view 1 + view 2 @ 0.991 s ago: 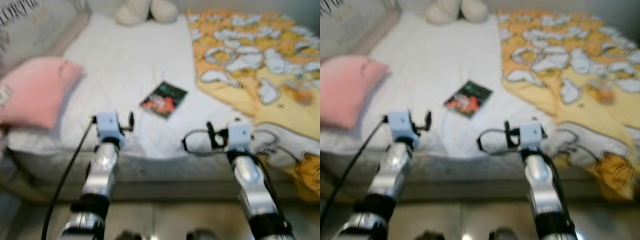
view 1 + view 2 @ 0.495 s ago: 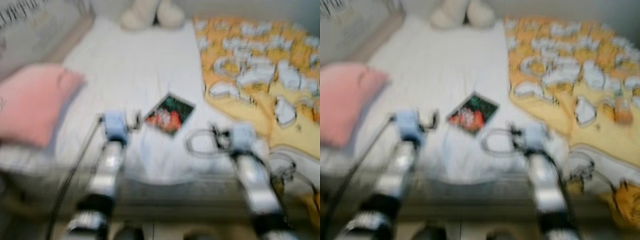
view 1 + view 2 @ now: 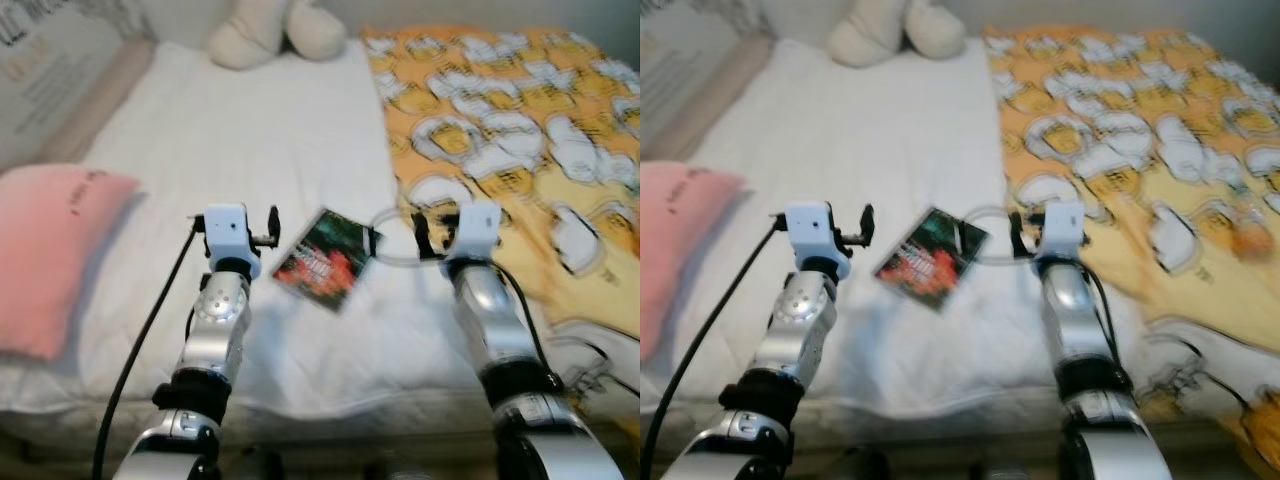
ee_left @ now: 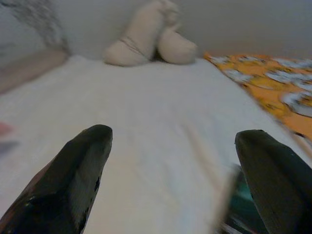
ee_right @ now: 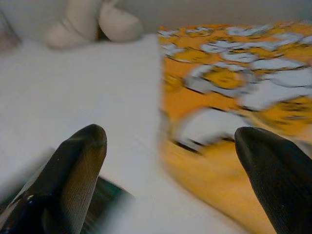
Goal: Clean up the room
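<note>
Two grippers hover over a bed with a white sheet. A dark book with a red-and-green cover lies near the bed's front edge, between the left gripper and right gripper; its cover lettering is too blurred to read. Both have their fingers spread wide and grasp nothing. Right of the book lies an orange patterned blanket; left of it, a pink pillow. A cream plush toy sits beyond the book. The wrist views show the wall behind the toy.
</note>
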Robot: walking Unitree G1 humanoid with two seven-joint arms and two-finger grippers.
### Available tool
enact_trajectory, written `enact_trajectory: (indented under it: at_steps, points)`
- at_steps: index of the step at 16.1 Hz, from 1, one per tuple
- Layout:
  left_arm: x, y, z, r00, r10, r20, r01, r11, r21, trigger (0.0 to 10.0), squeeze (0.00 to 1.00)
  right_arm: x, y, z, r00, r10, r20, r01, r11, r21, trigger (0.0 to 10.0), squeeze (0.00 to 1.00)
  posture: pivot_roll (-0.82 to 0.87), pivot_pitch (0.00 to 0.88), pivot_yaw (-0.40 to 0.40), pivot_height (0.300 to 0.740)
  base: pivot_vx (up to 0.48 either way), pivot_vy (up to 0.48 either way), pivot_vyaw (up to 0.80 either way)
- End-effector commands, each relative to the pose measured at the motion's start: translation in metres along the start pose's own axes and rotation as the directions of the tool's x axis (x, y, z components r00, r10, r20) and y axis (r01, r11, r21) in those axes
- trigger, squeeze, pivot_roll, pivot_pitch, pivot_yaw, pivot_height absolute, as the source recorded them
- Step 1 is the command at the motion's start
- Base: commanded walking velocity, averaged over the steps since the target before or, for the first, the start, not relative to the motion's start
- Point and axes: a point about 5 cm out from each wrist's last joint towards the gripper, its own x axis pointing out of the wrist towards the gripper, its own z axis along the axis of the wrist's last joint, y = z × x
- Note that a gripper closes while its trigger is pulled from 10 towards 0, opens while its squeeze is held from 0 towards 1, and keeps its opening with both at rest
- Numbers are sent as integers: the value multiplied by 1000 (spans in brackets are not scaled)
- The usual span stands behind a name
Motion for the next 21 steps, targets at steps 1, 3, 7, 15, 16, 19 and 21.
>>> enact_trajectory:
  at_steps: [1, 3, 7, 15, 16, 19, 21]
  points:
    - [2, 13, 1, 999, 48, -9, -48, 999, 14, 10000, 0, -1, 6, -11, 998, 3, -62, 1, 997, 72, 10000, 0, -148, 0, 64, 697, 0, 0, 0]
    - [7, 11, 12, 997, -71, 10, 70, 997, 25, 10000, 0, -2, 17, -29, 988, -26, -153, 61, 971, 233, 10000, 0, -125, 0, 105, 697, 0, 0, 0]
    - [23, 21, 44, 936, -353, -12, 353, 932, 81, 10000, 0, -22, 27, -69, 950, -61, -307, 179, 911, 371, 10000, 0, -76, 74, 127, 697, 0, 0, 0]
    - [23, 23, 53, 902, -432, -12, 432, 901, 33, 10000, 0, -25, 18, -67, 963, -112, -246, 176, 951, 254, 10000, 0, -115, 142, 122, 697, 0, 0, 0]
    - [18, 16, 49, 878, -478, -26, 478, 878, 20, 10000, 0, -22, 17, -64, 966, -111, -234, 168, 956, 239, 10000, 0, -120, 148, 117, 697, 0, 0, 0]
    - [6, 2, 38, 847, -529, -46, 529, 848, -9, 10000, 0, -16, 17, -53, 979, -89, -185, 122, 977, 173, 10000, 0, -131, 168, 93, 697, 0, 0, 0]
    - [1, -2, 35, 831, -554, -52, 553, 833, -24, 10000, 0, -12, 22, -47, 986, -56, -159, 78, 988, 134, 10000, 0, -131, 174, 79, 697, 0, 0, 0]
